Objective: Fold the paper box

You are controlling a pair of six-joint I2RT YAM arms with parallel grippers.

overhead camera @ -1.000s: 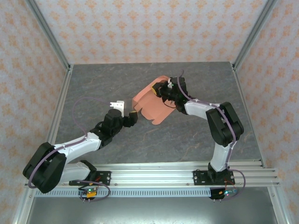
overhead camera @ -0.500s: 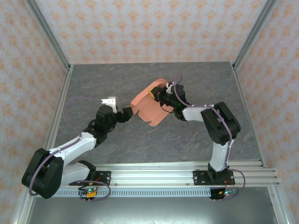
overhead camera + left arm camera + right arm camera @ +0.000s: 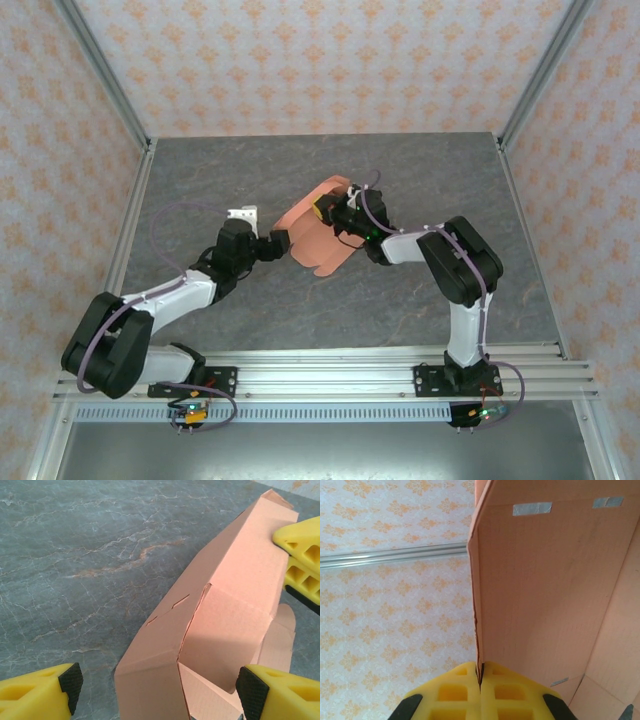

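Folding looks partway: the paper box (image 3: pixel 215 605) has raised panels, flaps loose; right gripper (image 3: pixel 480 677) clamps one wall, left gripper (image 3: pixel 160 682) gapes.

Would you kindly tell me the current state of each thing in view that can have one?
paper box: partly folded, end flaps open, gripped at one panel edge.
right pincer: shut on the edge of the paper box.
left pincer: open, one finger on each side of the box's near end, not clamping it.
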